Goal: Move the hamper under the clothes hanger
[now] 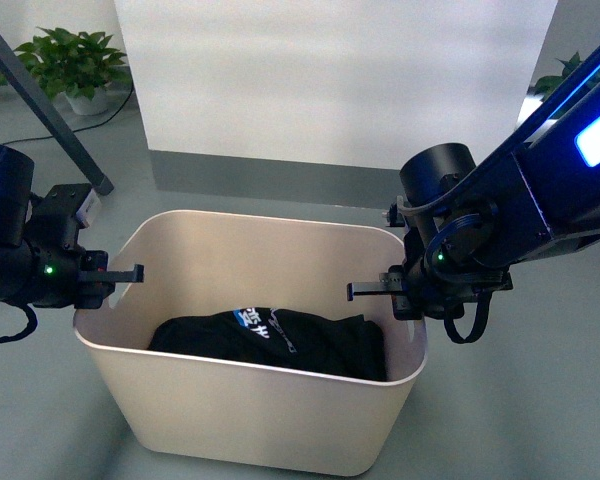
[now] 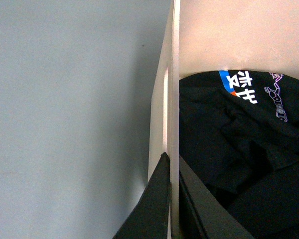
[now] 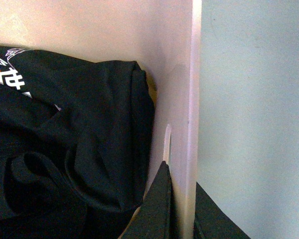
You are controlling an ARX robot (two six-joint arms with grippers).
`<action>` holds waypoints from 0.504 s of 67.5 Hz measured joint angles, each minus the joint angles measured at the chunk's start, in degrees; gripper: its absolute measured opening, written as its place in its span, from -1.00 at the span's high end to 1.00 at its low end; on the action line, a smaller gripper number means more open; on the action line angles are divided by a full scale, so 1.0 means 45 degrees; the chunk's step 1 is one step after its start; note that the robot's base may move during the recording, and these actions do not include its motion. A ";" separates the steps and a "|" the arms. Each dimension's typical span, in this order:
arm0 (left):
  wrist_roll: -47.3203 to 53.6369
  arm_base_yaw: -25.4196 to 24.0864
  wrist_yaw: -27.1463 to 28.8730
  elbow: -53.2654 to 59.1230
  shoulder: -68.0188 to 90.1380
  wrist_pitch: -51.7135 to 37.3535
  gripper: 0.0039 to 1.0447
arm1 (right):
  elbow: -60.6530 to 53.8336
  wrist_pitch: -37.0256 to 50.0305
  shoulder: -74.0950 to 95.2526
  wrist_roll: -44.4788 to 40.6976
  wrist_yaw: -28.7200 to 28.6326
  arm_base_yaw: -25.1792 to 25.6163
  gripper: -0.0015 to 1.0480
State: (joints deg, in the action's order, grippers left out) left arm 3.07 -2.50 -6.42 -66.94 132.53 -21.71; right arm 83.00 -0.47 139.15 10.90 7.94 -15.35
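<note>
Fingers on both arms pinch the short walls of the hamper [image 1: 250, 400]. The left fingers [image 2: 149, 209] straddle the rim at nine o'clock, one blade outside and one inside, closed down to the thickness of the wall beside the slot handle. The right fingers [image 3: 157, 214] do the same at three o'clock. A black garment [image 1: 280, 340] with a printed logo lies crumpled in the bottom.

The hamper sits in the middle of the front view, straight ahead of the robot. One slanted grey leg of the clothes hanger [image 1: 50, 110] shows at ten o'clock, well apart from the tub, so the tub probably has to travel toward ten or eleven o'clock.

To do this well, both arms should move together at one pace and keep the rim level. Thin plastic pinched this way can twist or slip out if one side leads. A low lift or a slide looks safer than a high carry, and the near corner should stay off the leg's foot.

The surface is a smooth grey-green floor [image 1: 540, 400]. A white wall [image 1: 330, 80] stands at twelve o'clock, with potted plants [image 1: 80, 65] at eleven and one.
</note>
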 joint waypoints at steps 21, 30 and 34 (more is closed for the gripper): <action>0.0000 0.0243 -0.0146 0.0000 0.0000 0.0000 0.93 | 0.0000 0.0000 0.0000 -0.0005 0.0185 0.0282 0.94; 0.0000 0.0238 -0.0146 0.0000 0.0000 0.0000 0.93 | 0.0000 0.0000 0.0000 -0.0010 0.0180 0.0296 0.94; 0.0000 0.0223 -0.0083 0.0000 0.0000 0.0000 0.93 | 0.0000 0.0000 0.0000 -0.0010 0.0175 0.0248 0.94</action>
State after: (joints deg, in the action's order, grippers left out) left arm 3.07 -1.50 -6.79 -66.94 132.53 -21.71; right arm 83.00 -0.47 139.15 10.85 8.73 -14.24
